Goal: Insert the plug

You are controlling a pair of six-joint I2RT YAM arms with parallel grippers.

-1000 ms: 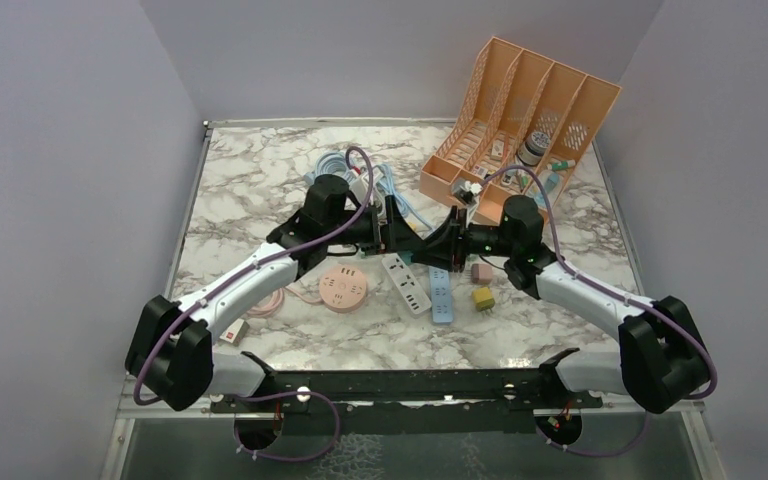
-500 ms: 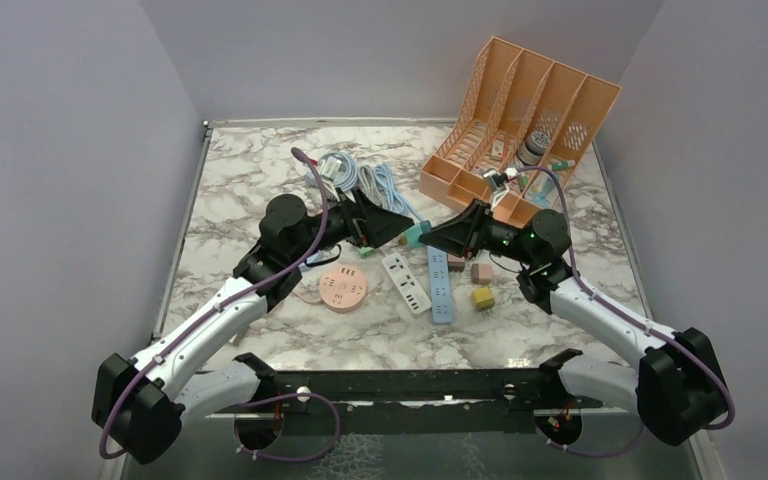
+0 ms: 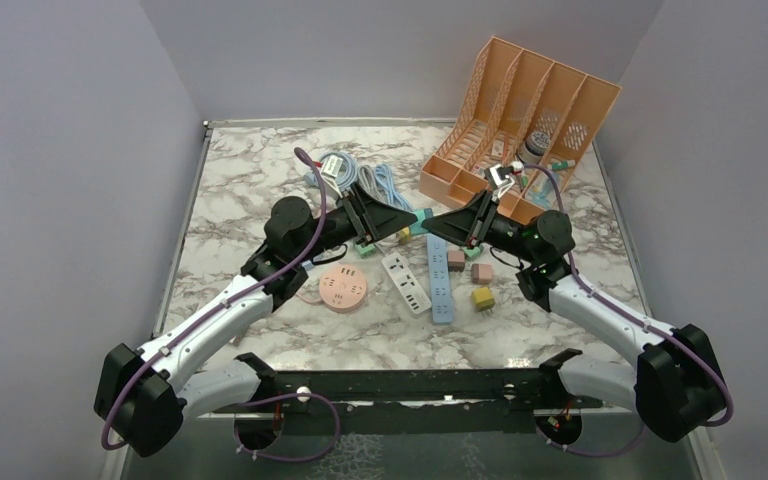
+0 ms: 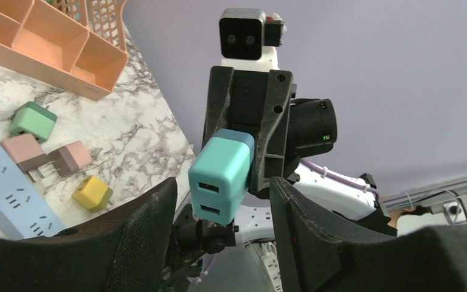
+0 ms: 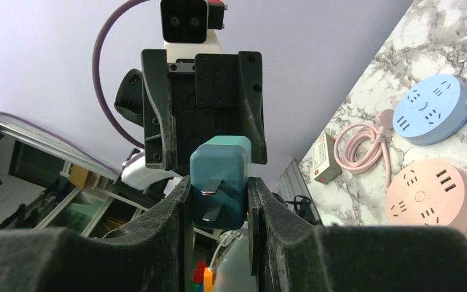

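Note:
The plug is a teal two-port charger block (image 4: 222,176) with two metal prongs (image 5: 219,182). My right gripper (image 5: 219,185) is shut on it and holds it in the air, prongs facing its own camera. My left gripper (image 4: 222,188) faces it from the other side. Its fingers (image 4: 140,231) straddle the block with a gap on each side, so it is open. Seen from above, the two grippers (image 3: 400,225) (image 3: 438,228) meet tip to tip above the table, with the plug (image 3: 418,226) between them. A white power strip (image 3: 405,282) and a blue one (image 3: 440,282) lie below.
A round pink socket (image 3: 343,287) and a round blue socket (image 5: 432,109) lie to the left, with coiled cables (image 3: 360,180) behind. Small pink (image 3: 481,271) and yellow (image 3: 483,297) plugs sit right of the strips. An orange organizer (image 3: 520,120) stands at the back right.
Both arms drew back and lifted their grippers higher above the table. The left jaws opened wide, then narrowed around the teal plug, which stays in the right gripper.

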